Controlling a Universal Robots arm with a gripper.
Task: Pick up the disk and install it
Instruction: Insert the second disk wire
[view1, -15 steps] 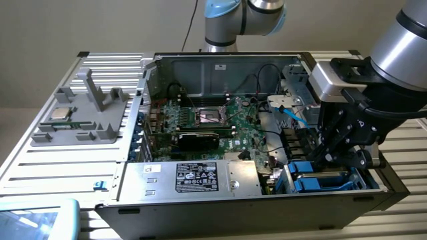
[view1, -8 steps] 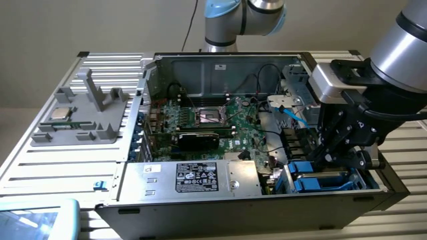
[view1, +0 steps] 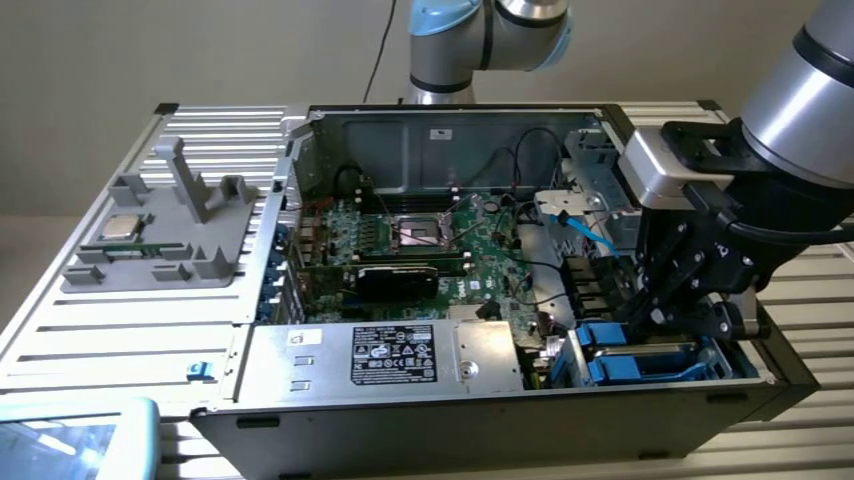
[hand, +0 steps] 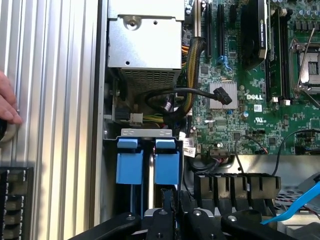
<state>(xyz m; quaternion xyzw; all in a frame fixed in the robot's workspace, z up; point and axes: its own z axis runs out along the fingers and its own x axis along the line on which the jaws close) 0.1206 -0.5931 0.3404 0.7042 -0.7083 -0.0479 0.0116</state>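
Open black computer case (view1: 400, 420) on the slatted metal counter (view1: 80, 330), disk nearly seated.
The blue-framed silver-grey disk (hand: 167, 167) stands in the drive bay; the black tool (view1: 674, 325) sits just above it, grip state unclear.

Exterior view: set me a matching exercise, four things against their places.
Things:
1. CPU chip
2. power-supply box
3. motherboard
4. gripper

Places:
A. above the blue carriers, at the exterior view's right
B. on the grey fixture, outside the case
C. along the case's near edge, black label facing up
D. green, in the middle of the case

Pairs: 1-B, 2-C, 3-D, 4-A
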